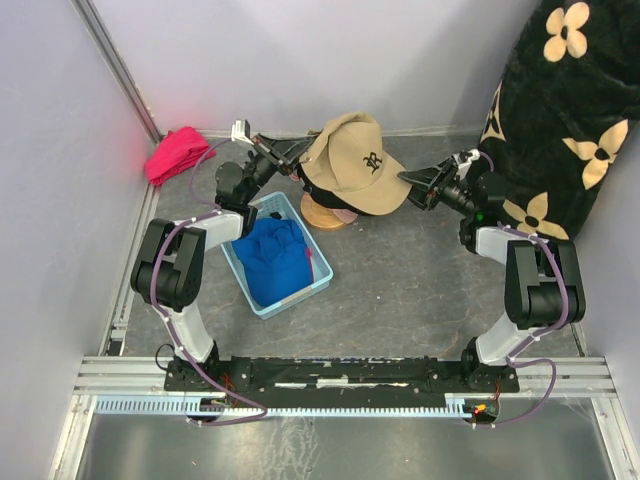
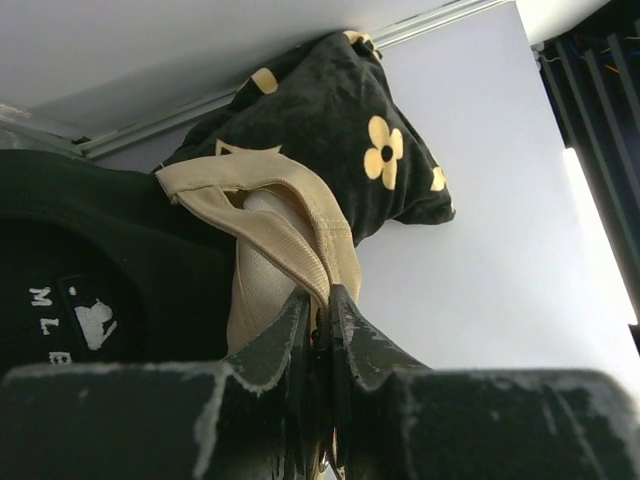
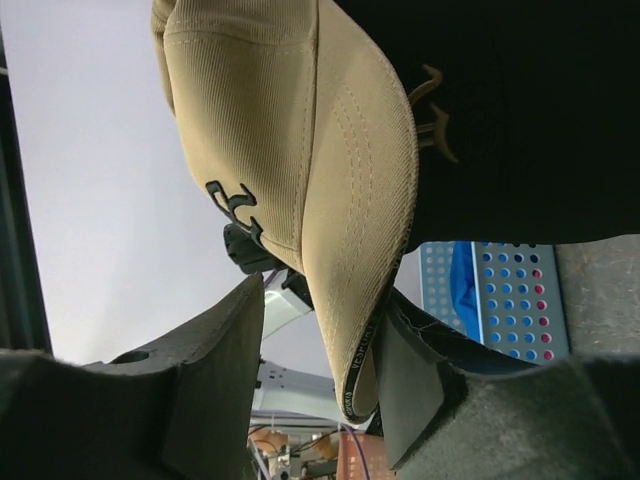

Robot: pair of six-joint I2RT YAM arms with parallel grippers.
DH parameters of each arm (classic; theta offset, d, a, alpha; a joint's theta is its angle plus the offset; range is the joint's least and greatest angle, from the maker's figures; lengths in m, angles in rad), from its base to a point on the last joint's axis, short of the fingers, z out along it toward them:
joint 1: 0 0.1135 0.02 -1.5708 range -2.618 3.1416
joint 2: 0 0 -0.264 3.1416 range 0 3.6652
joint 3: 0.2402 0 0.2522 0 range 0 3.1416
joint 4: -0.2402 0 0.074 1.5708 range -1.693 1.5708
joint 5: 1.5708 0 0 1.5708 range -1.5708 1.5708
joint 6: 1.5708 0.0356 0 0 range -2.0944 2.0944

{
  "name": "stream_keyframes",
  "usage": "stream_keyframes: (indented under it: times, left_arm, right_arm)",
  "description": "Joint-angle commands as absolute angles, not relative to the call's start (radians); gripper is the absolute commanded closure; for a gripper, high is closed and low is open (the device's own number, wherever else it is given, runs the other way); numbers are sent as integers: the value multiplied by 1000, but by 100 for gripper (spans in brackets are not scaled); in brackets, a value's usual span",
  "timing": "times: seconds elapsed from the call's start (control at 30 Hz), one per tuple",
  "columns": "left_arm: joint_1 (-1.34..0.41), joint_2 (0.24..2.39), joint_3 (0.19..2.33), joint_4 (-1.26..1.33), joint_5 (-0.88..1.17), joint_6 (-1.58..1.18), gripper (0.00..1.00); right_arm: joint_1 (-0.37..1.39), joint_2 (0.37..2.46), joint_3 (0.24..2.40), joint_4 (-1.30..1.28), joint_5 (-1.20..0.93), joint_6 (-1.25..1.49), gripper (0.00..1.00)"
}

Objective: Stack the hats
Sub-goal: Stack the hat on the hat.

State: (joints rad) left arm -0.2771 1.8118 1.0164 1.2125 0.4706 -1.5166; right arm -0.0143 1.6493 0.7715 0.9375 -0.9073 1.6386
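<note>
A tan cap [image 1: 355,158] with a dark logo sits on top of a black cap [image 1: 372,205] on the wooden stand [image 1: 322,214]. My left gripper [image 1: 298,152] is shut on the tan cap's rear strap [image 2: 300,235]; the black cap [image 2: 90,290] is beside it. My right gripper [image 1: 412,180] is open around the tan cap's brim [image 3: 350,250]. The brim's edge rests against one finger [image 3: 410,375] and stands apart from the other. A blue cap [image 1: 272,255] lies in the blue basket [image 1: 318,283]. The other hats are out of view.
A red-pink cloth bundle [image 1: 178,153] lies at the back left corner. A black blanket with cream flowers [image 1: 570,110] fills the back right; it also shows in the left wrist view [image 2: 330,150]. The basket shows behind the brim in the right wrist view [image 3: 510,300].
</note>
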Motion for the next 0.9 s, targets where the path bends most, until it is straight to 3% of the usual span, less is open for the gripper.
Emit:
stream_keyframes:
  times: [0.0,0.23,0.4,0.6,0.87]
  left_arm:
    - [-282,1789,1028,1199,439,-1429,97]
    - [-283,1755,1010,1100,395,-1352,97]
    - [-280,1752,1005,1067,377,-1325,97]
    - [-268,1724,974,1013,324,-1274,97]
    - [-243,1699,920,952,251,-1233,97]
  right_arm:
    - [-16,1608,772,877,-845,1548,48]
    - [-12,1622,782,809,-762,1508,73]
    - [-9,1622,798,689,-715,1424,84]
    - [-9,1658,811,650,-674,1389,87]
    - [-9,1710,830,571,-654,1325,83]
